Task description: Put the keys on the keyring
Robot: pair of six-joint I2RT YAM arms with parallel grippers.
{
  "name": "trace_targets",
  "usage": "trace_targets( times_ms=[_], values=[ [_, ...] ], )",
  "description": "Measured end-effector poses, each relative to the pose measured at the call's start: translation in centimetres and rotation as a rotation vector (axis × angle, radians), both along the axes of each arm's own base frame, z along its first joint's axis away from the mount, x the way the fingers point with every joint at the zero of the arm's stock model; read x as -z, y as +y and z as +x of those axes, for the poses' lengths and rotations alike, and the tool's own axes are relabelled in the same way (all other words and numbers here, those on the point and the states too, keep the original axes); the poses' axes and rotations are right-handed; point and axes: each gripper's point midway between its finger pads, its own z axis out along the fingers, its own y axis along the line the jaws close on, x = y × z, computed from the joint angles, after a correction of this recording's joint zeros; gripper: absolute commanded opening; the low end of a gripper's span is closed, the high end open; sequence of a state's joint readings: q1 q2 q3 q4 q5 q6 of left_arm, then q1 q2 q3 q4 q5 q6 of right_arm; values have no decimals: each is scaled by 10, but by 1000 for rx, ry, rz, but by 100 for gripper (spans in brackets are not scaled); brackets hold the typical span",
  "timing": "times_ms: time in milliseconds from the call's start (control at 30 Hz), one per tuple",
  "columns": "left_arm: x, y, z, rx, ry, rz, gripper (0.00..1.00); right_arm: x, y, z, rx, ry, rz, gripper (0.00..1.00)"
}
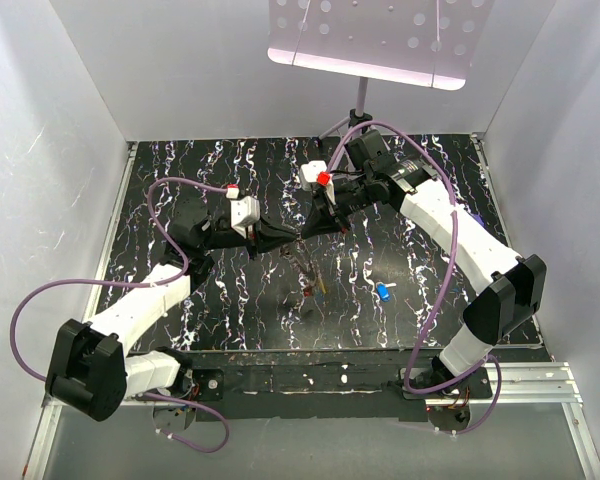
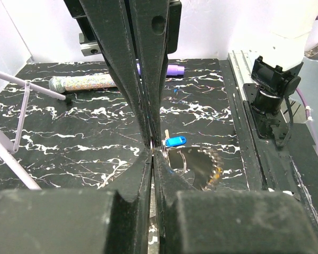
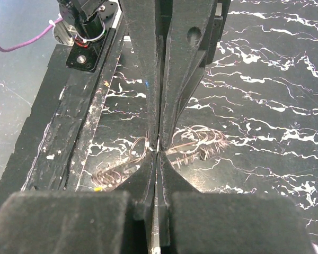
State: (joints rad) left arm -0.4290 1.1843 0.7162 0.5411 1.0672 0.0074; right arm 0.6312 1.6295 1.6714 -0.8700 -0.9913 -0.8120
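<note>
My left gripper (image 1: 292,240) and right gripper (image 1: 318,228) meet tip to tip above the middle of the table. Both are shut on thin wire loops of the keyring. In the left wrist view the gripper (image 2: 151,148) pinches a wire loop, and the toothed grey-bronze keyring disc (image 2: 206,168) hangs blurred just beyond it. In the right wrist view the gripper (image 3: 157,148) pinches the wire, with blurred wire loops (image 3: 193,138) on both sides. The bunch (image 1: 306,296) dangles below the grippers, with small red and yellow bits on it. A blue key (image 1: 383,291) lies on the table, also seen in the left wrist view (image 2: 175,141).
A glittery tube (image 2: 82,82) and a purple stick (image 2: 172,69) lie near the table's far side in the left wrist view. A music stand (image 1: 359,100) rises at the back, right of centre. White walls enclose the black marbled table (image 1: 200,300).
</note>
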Motion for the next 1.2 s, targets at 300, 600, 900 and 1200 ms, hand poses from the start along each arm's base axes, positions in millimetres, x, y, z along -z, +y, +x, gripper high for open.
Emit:
trace_targets(
  times_ms=[300, 600, 900, 1200],
  values=[
    [0, 1, 5, -31, 18, 9, 0, 0, 0, 0, 4, 5, -1, 44],
    [6, 7, 1, -60, -64, 26, 0, -16, -21, 8, 65, 105, 21, 62],
    [-12, 12, -26, 38, -271, 16, 0, -28, -49, -4, 101, 81, 24, 63],
    [-44, 12, -53, 148, -286, -80, 0, -18, -62, -21, 117, 84, 4, 63]
  ],
)
